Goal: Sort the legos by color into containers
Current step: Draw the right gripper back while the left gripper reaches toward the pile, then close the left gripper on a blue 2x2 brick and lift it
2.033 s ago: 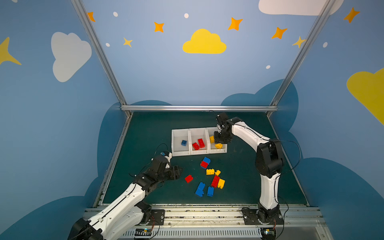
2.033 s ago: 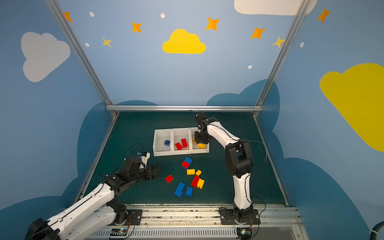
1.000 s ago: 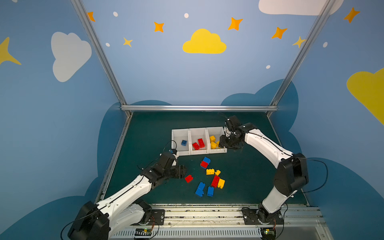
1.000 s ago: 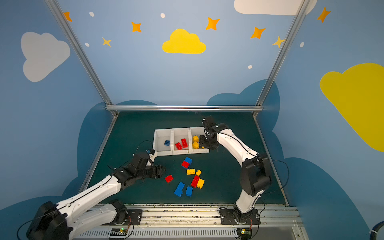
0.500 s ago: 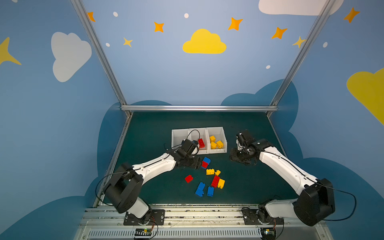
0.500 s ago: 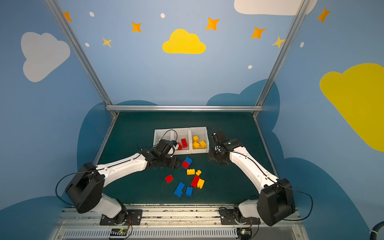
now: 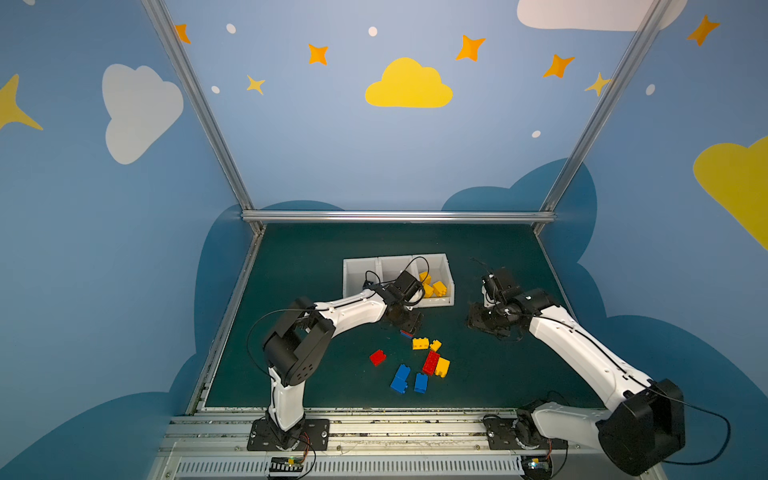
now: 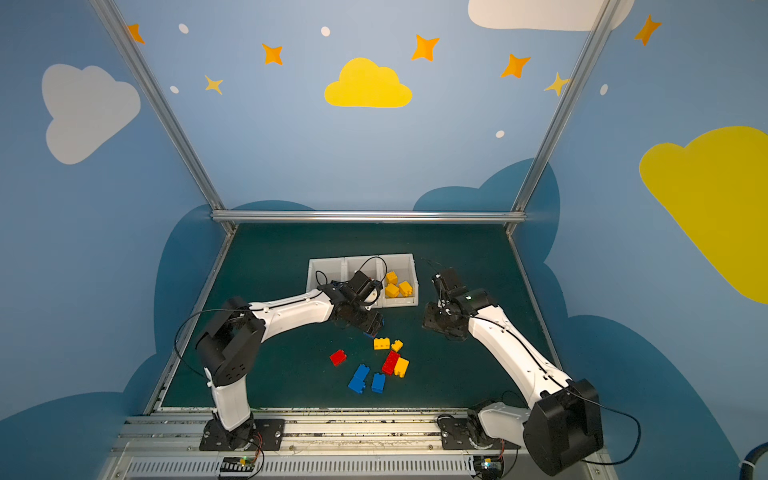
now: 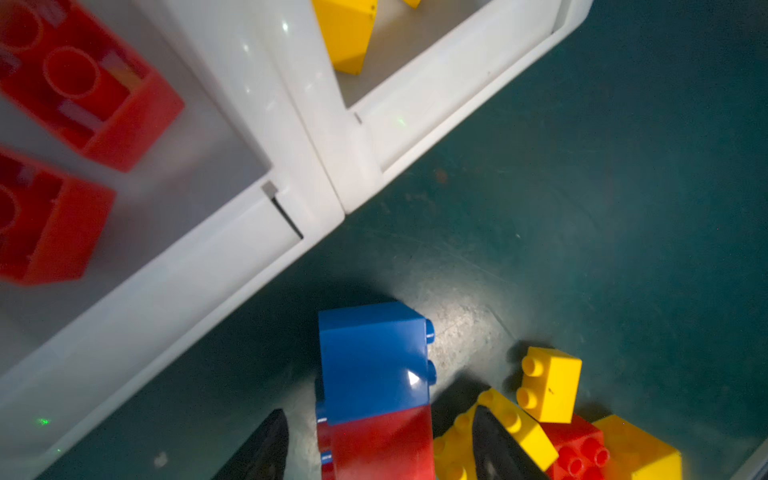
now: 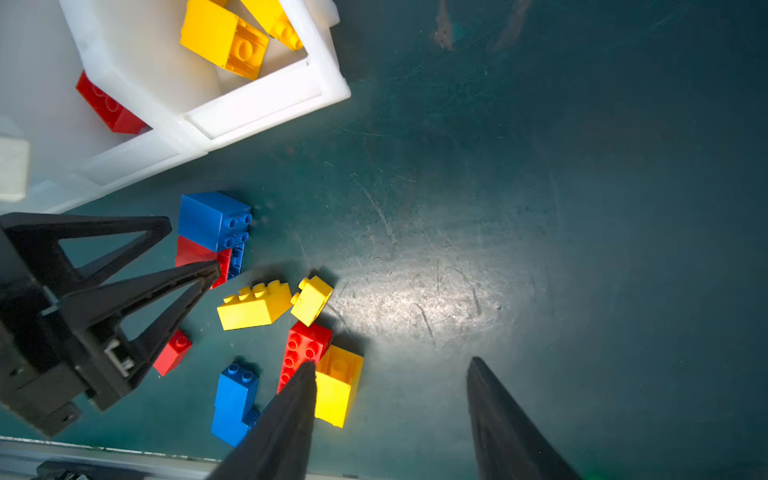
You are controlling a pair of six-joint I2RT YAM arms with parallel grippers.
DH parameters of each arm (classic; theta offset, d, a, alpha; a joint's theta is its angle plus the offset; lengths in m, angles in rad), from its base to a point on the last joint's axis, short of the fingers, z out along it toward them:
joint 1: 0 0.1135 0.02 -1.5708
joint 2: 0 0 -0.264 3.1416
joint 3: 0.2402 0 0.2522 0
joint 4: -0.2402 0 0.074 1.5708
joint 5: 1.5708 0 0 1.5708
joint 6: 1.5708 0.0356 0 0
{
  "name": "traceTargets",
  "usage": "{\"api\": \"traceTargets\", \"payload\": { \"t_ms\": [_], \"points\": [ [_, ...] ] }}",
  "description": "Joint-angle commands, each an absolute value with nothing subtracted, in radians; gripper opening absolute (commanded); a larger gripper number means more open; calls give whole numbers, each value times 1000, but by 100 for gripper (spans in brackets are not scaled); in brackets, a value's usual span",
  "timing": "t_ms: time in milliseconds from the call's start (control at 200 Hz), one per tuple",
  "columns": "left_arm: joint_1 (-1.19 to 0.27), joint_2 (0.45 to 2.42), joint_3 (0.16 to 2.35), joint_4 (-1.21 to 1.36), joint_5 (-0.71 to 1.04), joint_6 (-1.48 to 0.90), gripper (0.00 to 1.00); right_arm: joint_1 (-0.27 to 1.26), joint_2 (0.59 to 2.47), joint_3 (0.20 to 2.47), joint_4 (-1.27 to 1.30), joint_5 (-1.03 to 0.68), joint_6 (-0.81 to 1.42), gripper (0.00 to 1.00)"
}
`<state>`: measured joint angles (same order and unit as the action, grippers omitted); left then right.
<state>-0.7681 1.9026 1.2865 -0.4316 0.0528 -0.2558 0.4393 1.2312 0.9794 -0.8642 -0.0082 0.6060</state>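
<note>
Now that left pincer (image 9: 380, 411) has swung in just before the containers (image 9: 291, 124), part-open astride blue-red legos (image 9: 374, 361), a grasp looks next; right pincer (image 10: 391, 363) backed off, part-open, empty.

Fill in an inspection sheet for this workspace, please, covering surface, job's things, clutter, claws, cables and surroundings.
Surface: dark green mat, scuffed.
Job's things: containers in a row; yellow legos in the rightmost, red legos in the middle, the leftmost partly hidden by the left arm. In front, loose legos lie clustered.
Clutter: nothing seen.
Claws: left claw open, straddling a blue-on-red stack; right claw open, empty, over bare mat.
Cables: black cable arches over the containers.
Surroundings: blue walls with painted cloud and stars; aluminium frame.
</note>
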Motion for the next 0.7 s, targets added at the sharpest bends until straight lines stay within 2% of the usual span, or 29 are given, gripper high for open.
{"api": "traceTargets", "payload": {
  "t_ms": [0,451,696],
  "points": [
    [-772,1929,1328,-467,30,-229,70,431,1205,962,-887,3,615,58],
    [-780,2022,1419,-490,17,-194,62,423,1193,942,-887,0,622,58],
    [-785,2032,1417,-489,28,-190,54,418,1194,940,-886,-3,622,57]
  ]
}}
